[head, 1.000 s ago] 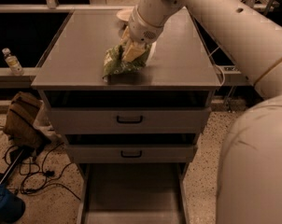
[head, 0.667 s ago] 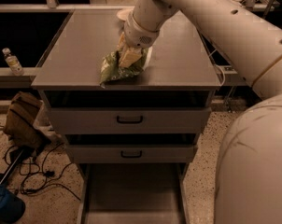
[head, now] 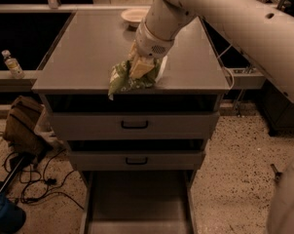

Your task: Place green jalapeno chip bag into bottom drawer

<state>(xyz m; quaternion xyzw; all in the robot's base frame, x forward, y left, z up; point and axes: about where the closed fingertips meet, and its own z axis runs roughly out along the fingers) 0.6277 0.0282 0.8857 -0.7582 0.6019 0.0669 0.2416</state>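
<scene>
The green jalapeno chip bag is a crinkled green and white bag at the front edge of the grey cabinet top, one corner hanging past the edge. My gripper reaches down from the upper right and is shut on the bag's top. The bottom drawer stands pulled out at the cabinet's foot, a wide grey tray with nothing showing in it. It lies straight below the bag.
A white bowl sits at the back of the cabinet top. Two upper drawers with black handles are shut. A plastic bottle stands on a ledge at left. A brown bag and cables lie on the floor at left.
My gripper has carried the bag a little further forward at the front edge of the cabinet top. The bag's corner now overhangs the edge.
</scene>
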